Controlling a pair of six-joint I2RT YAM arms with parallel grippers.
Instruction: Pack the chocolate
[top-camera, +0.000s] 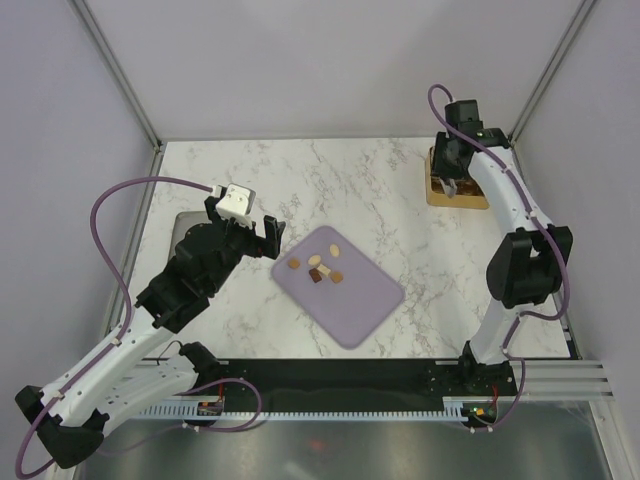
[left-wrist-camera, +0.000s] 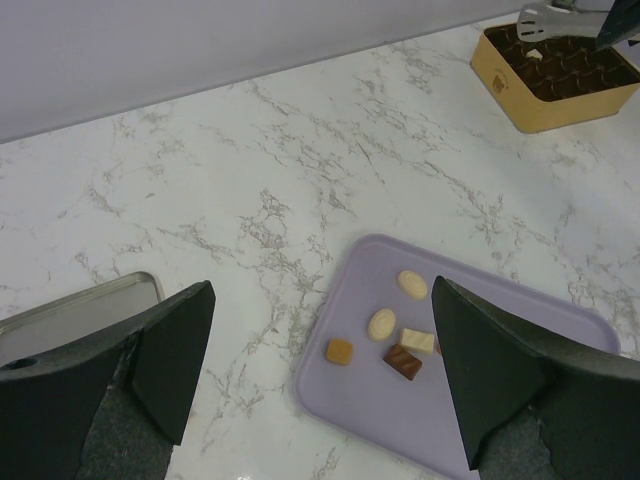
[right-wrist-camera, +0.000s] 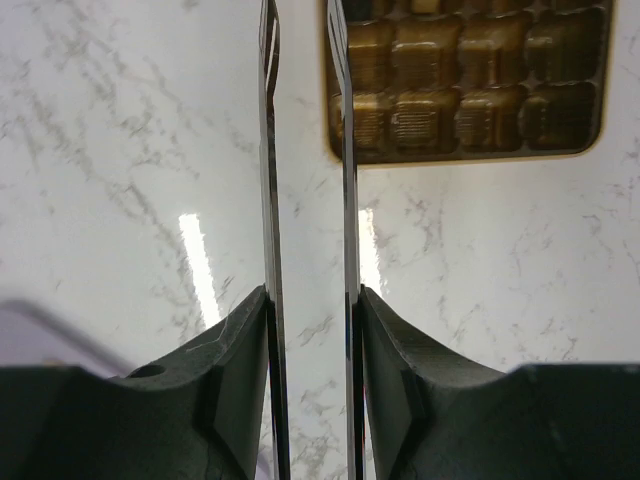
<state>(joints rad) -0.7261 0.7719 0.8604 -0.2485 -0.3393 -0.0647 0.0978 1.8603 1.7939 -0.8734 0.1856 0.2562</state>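
Tongs — two thin, mirror-bright steel blades — are sitting clamped between the fingers of the right gripper, the blades standing apart with nothing showing between them, at the corner of the gold tray. I'm worrying that such slick metal will be letting a rounded, glossy piece squirt out, or catching on the tray's ribbed cells. Chocolate is lying clustered on the matte lilac mat — six small pieces, oval and squarish. The left gripper is hanging wide open, empty.
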